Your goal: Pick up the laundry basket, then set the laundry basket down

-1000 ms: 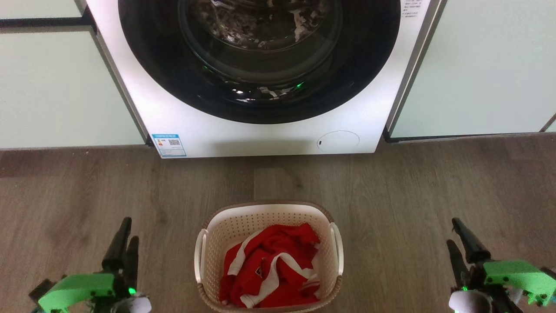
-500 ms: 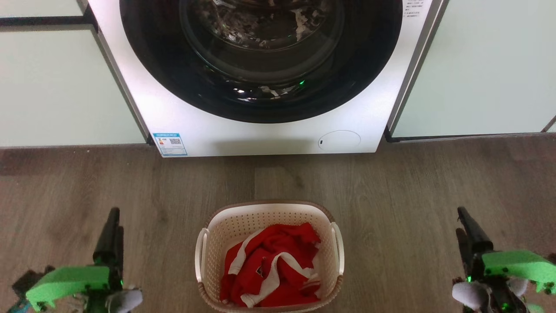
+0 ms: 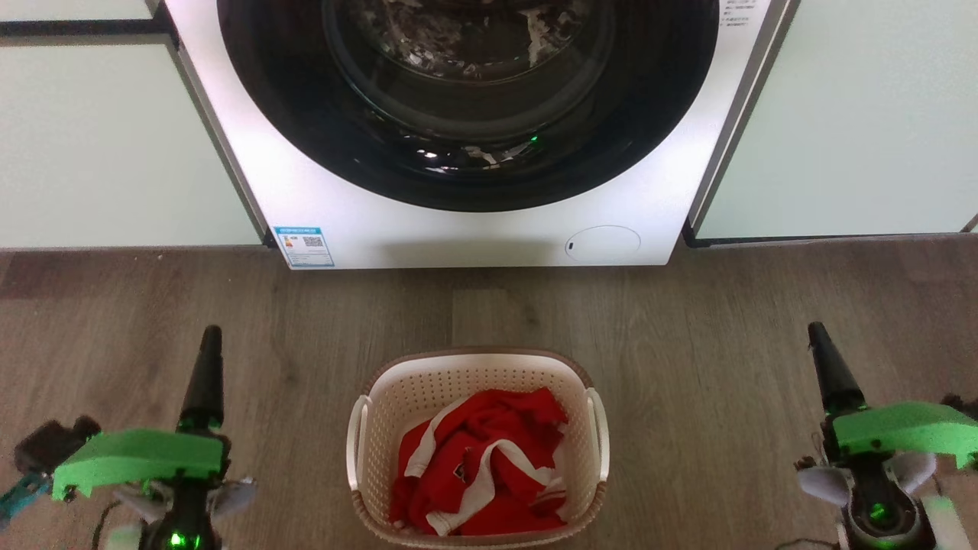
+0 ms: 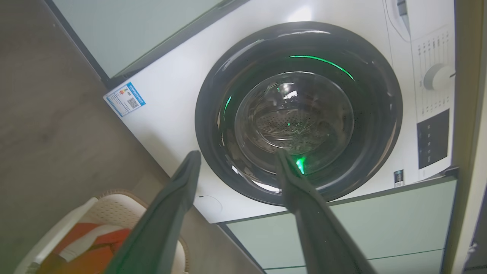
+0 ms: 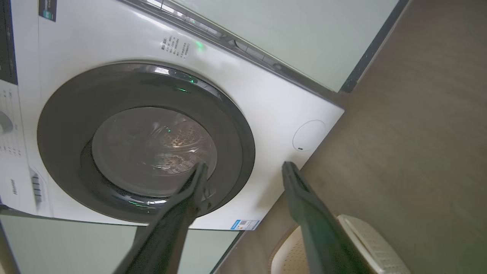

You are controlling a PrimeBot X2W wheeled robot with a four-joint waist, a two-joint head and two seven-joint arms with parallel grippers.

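The laundry basket (image 3: pixel 428 386) stands on the wooden floor at the bottom middle of the head view, cream-white, perforated, with a brownish rim and two white side handles. A red and white garment (image 3: pixel 477 466) lies inside it. My left gripper (image 3: pixel 210 344) hangs well to its left and my right gripper (image 3: pixel 819 340) well to its right, neither touching it. Both are open with nothing between their fingers, as the wrist views show. A corner of the basket (image 4: pixel 114 203) appears low in the left wrist view, and the basket's rim (image 5: pixel 361 236) shows low in the right wrist view.
A white washing machine (image 3: pixel 474 237) with a round dark door stands just beyond the basket, between pale green cabinet panels (image 3: pixel 107 145). Bare wooden floor (image 3: pixel 688 321) lies between the machine and the basket and on both sides.
Both grippers have risen and reached forward, and each has turned so its fingers line up edge-on in the head view. The head camera has shifted slightly. The basket has stayed on the floor.
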